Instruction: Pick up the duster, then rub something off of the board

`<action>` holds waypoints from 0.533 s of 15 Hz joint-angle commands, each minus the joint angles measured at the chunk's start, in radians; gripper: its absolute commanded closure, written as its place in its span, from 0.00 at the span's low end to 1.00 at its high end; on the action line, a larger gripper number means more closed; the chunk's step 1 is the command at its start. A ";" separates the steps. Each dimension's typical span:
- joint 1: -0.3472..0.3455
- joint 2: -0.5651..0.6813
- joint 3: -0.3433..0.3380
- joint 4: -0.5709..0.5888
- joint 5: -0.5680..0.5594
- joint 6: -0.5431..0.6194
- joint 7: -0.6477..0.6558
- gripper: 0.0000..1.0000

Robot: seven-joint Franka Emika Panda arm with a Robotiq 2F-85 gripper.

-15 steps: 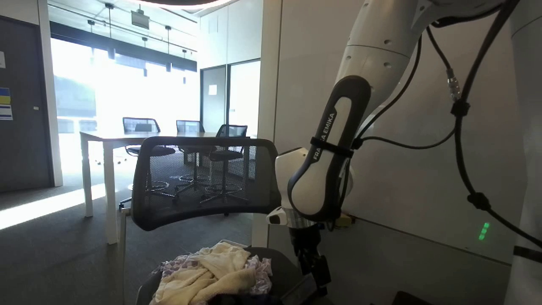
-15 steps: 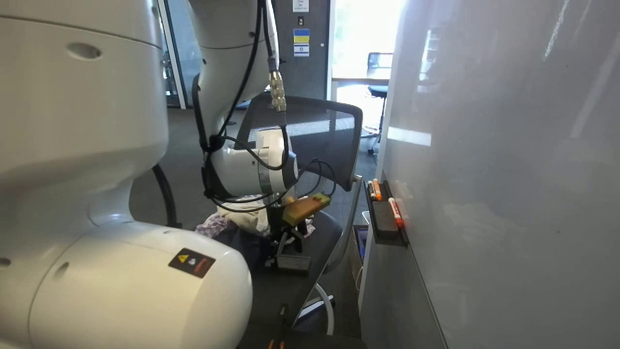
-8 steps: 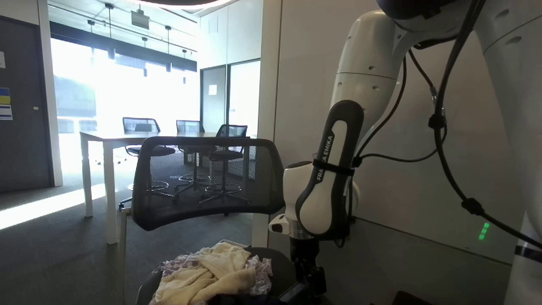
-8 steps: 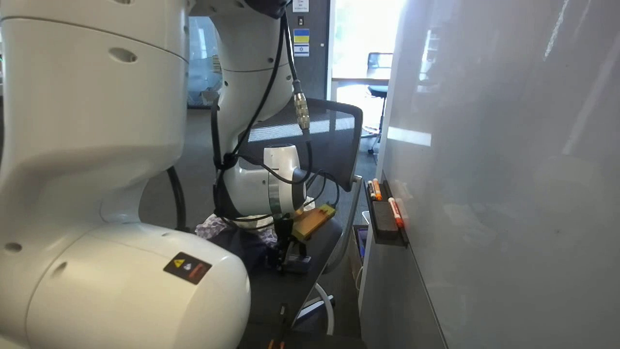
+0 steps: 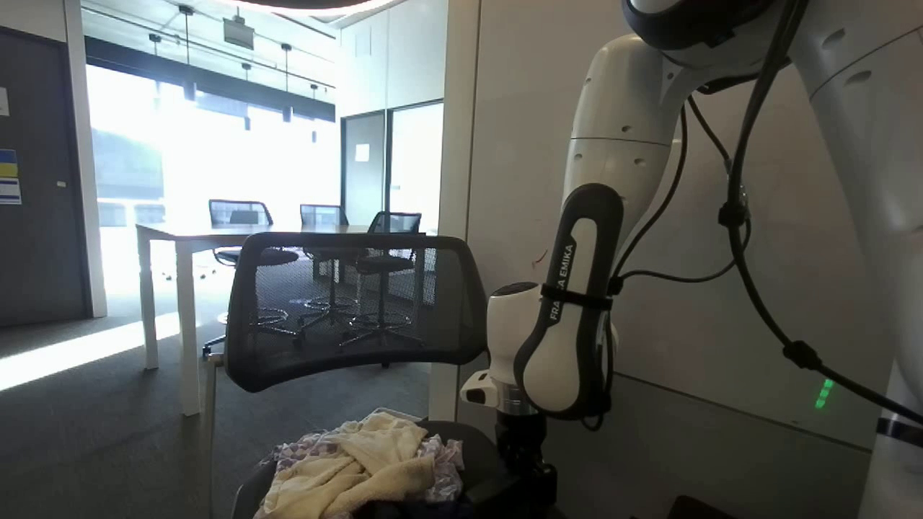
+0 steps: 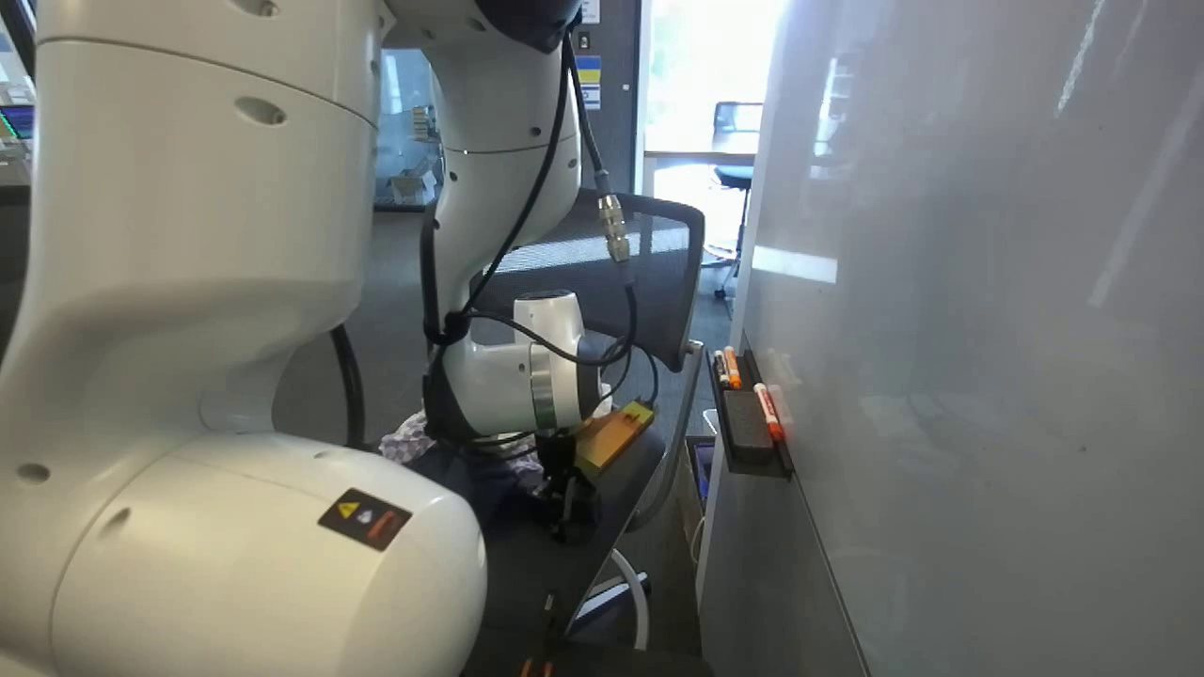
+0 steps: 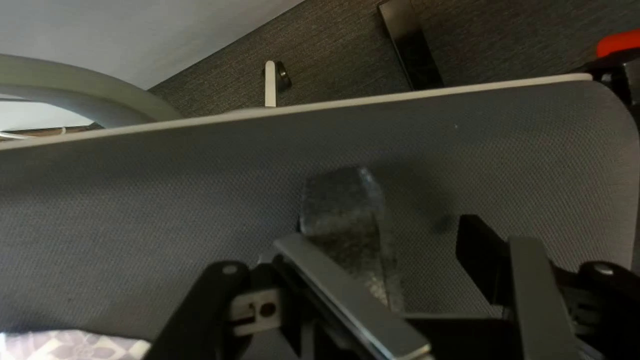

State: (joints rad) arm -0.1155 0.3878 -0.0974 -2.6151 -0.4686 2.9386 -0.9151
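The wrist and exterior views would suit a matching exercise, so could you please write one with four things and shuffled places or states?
1. Duster
2. Gripper
3. Markers
4. Cream cloth

A. heaped on the chair seat
B. on the tray at the board
C. open
D. partly hidden behind a finger in the wrist view

Pairs: 1-D, 2-C, 3-B, 4-A

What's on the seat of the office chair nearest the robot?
What looks like a grey duster, partly hidden behind the open gripper, and a heap of cloths. Anything beneath the heap is covered from view.
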 commanded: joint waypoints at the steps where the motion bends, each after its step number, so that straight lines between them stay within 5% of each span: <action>1: 0.000 -0.023 0.008 -0.033 0.004 -0.007 0.007 0.01; 8: -0.020 -0.129 0.118 -0.132 0.093 -0.003 0.007 0.00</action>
State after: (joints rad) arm -0.1184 0.3518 -0.0384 -2.6817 -0.4283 2.9341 -0.9121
